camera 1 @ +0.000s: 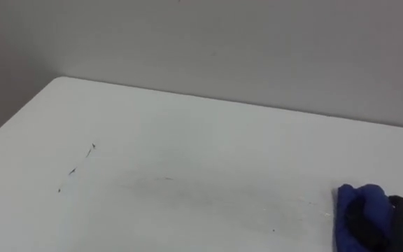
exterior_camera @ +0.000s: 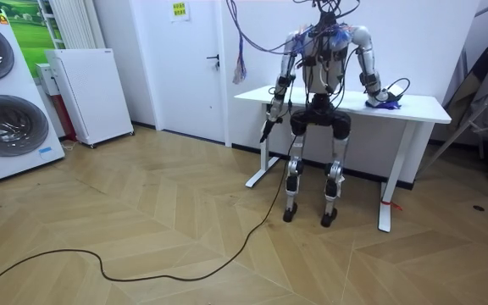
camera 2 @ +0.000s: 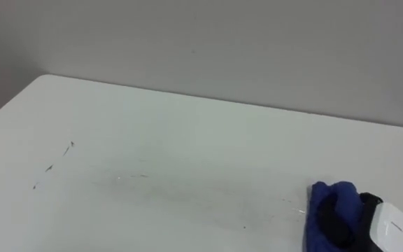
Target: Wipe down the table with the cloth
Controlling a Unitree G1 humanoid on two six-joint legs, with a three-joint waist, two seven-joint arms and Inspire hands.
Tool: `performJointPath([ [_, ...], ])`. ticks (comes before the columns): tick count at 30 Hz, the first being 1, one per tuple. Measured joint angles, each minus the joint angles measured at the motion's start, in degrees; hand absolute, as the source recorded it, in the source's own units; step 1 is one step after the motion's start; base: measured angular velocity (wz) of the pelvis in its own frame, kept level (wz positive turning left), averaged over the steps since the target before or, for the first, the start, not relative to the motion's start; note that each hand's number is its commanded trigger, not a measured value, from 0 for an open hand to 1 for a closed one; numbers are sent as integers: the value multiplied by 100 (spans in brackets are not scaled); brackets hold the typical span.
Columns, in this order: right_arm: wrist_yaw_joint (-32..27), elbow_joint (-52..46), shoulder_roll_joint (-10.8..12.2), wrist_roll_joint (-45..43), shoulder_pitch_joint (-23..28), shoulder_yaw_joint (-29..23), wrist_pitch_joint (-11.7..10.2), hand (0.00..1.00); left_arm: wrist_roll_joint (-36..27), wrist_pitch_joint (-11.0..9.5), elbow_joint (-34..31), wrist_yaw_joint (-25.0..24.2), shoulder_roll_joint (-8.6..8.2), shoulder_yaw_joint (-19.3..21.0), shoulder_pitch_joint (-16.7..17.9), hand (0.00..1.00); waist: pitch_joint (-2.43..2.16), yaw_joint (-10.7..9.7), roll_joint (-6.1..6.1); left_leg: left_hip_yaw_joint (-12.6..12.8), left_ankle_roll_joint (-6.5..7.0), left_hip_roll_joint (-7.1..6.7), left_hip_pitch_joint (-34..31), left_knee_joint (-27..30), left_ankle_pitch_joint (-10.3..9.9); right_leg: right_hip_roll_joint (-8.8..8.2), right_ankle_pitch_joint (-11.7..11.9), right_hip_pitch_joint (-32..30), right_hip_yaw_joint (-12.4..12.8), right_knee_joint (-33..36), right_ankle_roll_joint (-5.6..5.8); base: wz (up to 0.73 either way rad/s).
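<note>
Table [camera 1: 208,133]: white, pushed up against a pale wall [camera 1: 257,49]. Had a few small dark marks [camera 1: 75,166] on the left part of its top, and a faint smear near the middle. Carried a blue cloth [camera 1: 366,198] near its right front side, all bunched up.

Right hand [camera 1: 399,220]: lay on the table top, touching the cloth, with the cloth folded over its front. Fingers tucked into the cloth, closed on it.

Left hand [exterior_camera: 265,131]: hung down low beside the table's left front corner, off the top. Looked too small to tell how its fingers were.

Stood on both feet close up to the table's long side, back turned to the room view.

Farther off, at the room view's left: a white door [exterior_camera: 191,68], a white cabinet [exterior_camera: 91,93] and stacked washing machines [exterior_camera: 7,127] along the walls. Wood floor [exterior_camera: 142,220] all around.
</note>
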Motion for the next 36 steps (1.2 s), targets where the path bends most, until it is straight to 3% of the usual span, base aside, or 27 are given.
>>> performJointPath([
  [2, 142, -222, 58, -18, -209, 56, 288, 100, -13, -1, 131, 0, -20, -35, -165, 0, 55, 220, 108, 307, 21, 60, -64, 131, -100, -103, -22, -407, -330, 590, -28, -95],
  [3, 219, -359, 123, -38, -373, 189, 493, 100, -107, -5, 270, 4, -10, -58, -337, 0, 86, 271, 143, 439, 34, 76, -131, 228, -166, -211, 15, -652, -626, 937, -86, -77],
  [4, 300, -434, 139, -193, -520, 295, 643, 100, -149, -14, 396, 5, 18, -67, -521, 0, 116, 310, 130, 549, 54, 109, -171, 297, -208, -339, 62, -869, -749, 1263, -112, -63],
  [6, 419, -612, 200, -416, -533, 398, 848, 100, -162, -154, 561, 42, 70, -75, -689, 0, 131, 352, 128, 603, 58, 193, -223, 409, -251, -444, 129, -1105, -745, 1701, -99, -16],
  [9, 632, -885, 437, -453, -658, 541, 1067, 100, -267, -369, 629, 100, 191, -195, -827, 0, 140, 525, 176, 603, -72, 452, -383, 653, -387, -798, -8, -1378, -491, 1965, -21, -7],
  [10, 642, -934, 544, -464, -764, 679, 1096, 100, -422, -392, 623, 99, 230, -242, -852, 0, 182, 598, 214, 492, -163, 617, -456, 730, -425, -843, -7, -1391, -243, 1788, 30, 0],
  [11, 660, -990, 603, -491, -863, 842, 1086, 100, -444, -398, 631, 84, 262, -272, -865, 0, 194, 615, 212, 209, -238, 689, -540, 737, -414, -930, 37, -1309, -36, 1403, 99, 10],
  [12, 673, -1020, 605, -494, -915, 908, 1076, 100, -441, -406, 633, 82, 257, -272, -871, 0, 197, 635, 211, 41, -272, 699, -585, 731, -411, -987, 96, -1241, 44, 1148, 177, 21],
  [14, 782, -1080, 599, -490, -1102, 1108, 837, 100, -441, -491, 621, 49, 236, -284, -897, 0, 217, 568, 191, -691, -465, 733, -728, 641, -388, -1115, 468, -760, 195, -94, 339, 42],
  [15, 793, -1132, 598, -490, -1120, 1132, 779, 100, -444, -498, 604, 48, 258, -284, -919, 0, 228, 525, 174, -847, -547, 769, -752, 594, -369, -1107, 581, -636, 192, -271, 396, 66],
  [16, 819, -1251, 599, -498, -1119, 1248, 647, 100, -451, -498, 532, 50, 317, -283, -979, 0, 240, 504, 113, -996, -744, 877, -828, 596, -353, -1049, 845, -513, 85, -241, 396, 41],
  [17, 885, -1312, 577, -508, -1229, 1370, 516, 100, -462, -505, 454, 47, 318, -289, -991, 0, 262, 568, 120, -998, -952, 1010, -894, 607, -343, -936, 527, -547, -203, -132, 774, 20],
  [18, 938, -1348, 533, -520, -1348, 1446, 493, 100, -487, -512, 413, 35, 264, -292, -1027, 0, 308, 606, 163, -989, -1027, 1093, -923, 608, -308, -871, 352, -588, -293, -54, 779, 0],
  [19, 1048, -1344, 444, -601, -1504, 1533, 458, 100, -552, -569, 403, -48, 98, -297, -1084, 0, 342, 624, 283, -944, -1187, 1275, -960, 539, -179, -751, 198, -717, -432, 182, 646, 22],
  [21, 1171, -1331, 359, -818, -1581, 1488, 459, 100, -571, -757, 407, -120, -64, -296, -1121, 0, 302, 625, 326, -704, -1299, 1339, -1044, 409, 130, -790, -71, -966, -540, 611, 537, 44],
  [23, 1246, -1245, 343, -885, -1566, 1429, 467, 100, -573, -864, 309, -139, -41, -277, -1048, 0, 255, 678, 235, -564, -1345, 1398, -1084, 338, 378, -798, -290, -1120, -579, 883, 442, 41],
  [24, 1337, -1163, 375, -930, -1504, 1463, 462, 100, -565, -860, 229, -120, 60, -279, -912, 0, 171, 655, 63, -397, -1292, 1424, -1146, 347, 586, -796, -449, -1142, -614, 1008, 432, 56],
  [25, 1425, -1156, 361, -929, -1350, 1427, 461, 100, -576, -830, 230, -120, 122, -278, -792, 0, 100, 646, -40, -215, -1179, 1461, -1237, 389, 769, -745, -550, -1112, -635, 1036, 322, 66],
  [26, 1449, -1162, 348, -929, -1274, 1386, 461, 100, -583, -807, 230, -121, 125, -273, -754, 0, 86, 641, -76, -143, -1131, 1490, -1264, 415, 844, -686, -574, -1066, -633, 1022, 280, 83],
  [27, 1457, -1164, 349, -934, -1148, 1289, 461, 100, -576, -733, 230, -123, 105, -274, -711, 0, 82, 593, -211, -127, -1049, 1494, -1353, 448, 1002, -588, -621, -1013, -594, 1018, 195, 81],
  [28, 1492, -1175, 345, -984, -1032, 1195, 461, 100, -581, -665, 238, -130, 21, -301, -650, 0, 98, 549, -235, -109, -1036, 1491, -1362, 453, 1049, -425, -654, -947, -451, 987, 131, 86],
  [30, 1520, -1170, 355, -1036, -962, 1015, 453, 100, -627, -612, 318, -149, -119, -323, -636, 0, 101, 531, -198, 167, -1037, 1470, -1368, 467, 1045, -239, -678, -936, -190, 983, 40, 48],
  [32, 1543, -1155, 359, -1056, -893, 886, 464, 100, -695, -571, 320, -177, -175, -386, -637, 0, 109, 519, -114, 416, -1021, 1320, -1368, 508, 1012, -158, -643, -948, 65, 937, -12, 23],
  [33, 1523, -1156, 349, -1046, -893, 823, 485, 100, -719, -549, 316, -182, -174, -456, -637, 0, 117, 508, -23, 434, -979, 1093, -1332, 520, 867, -93, -564, -939, 294, 850, -26, 3],
  [34, 1520, -1153, 347, -1032, -914, 753, 497, 100, -715, -510, 316, -185, -172, -456, -630, 0, 121, 522, 81, 430, -842, 840, -1230, 496, 724, -68, -420, -935, 517, 727, -22, -14],
  [35, 1525, -1145, 338, -1046, -931, 746, 509, 100, -716, -486, 316, -185, -171, -450, -615, 0, 124, 540, 116, 426, -782, 754, -1173, 442, 680, -58, -353, -939, 592, 650, -13, -53],
  [36, 1525, -1168, 327, -1071, -967, 751, 509, 100, -720, -461, 321, -185, -163, -391, -582, 0, 130, 567, 268, 413, -755, 656, -1053, 283, 623, -54, -176, -933, 686, 501, 4, -78],
])
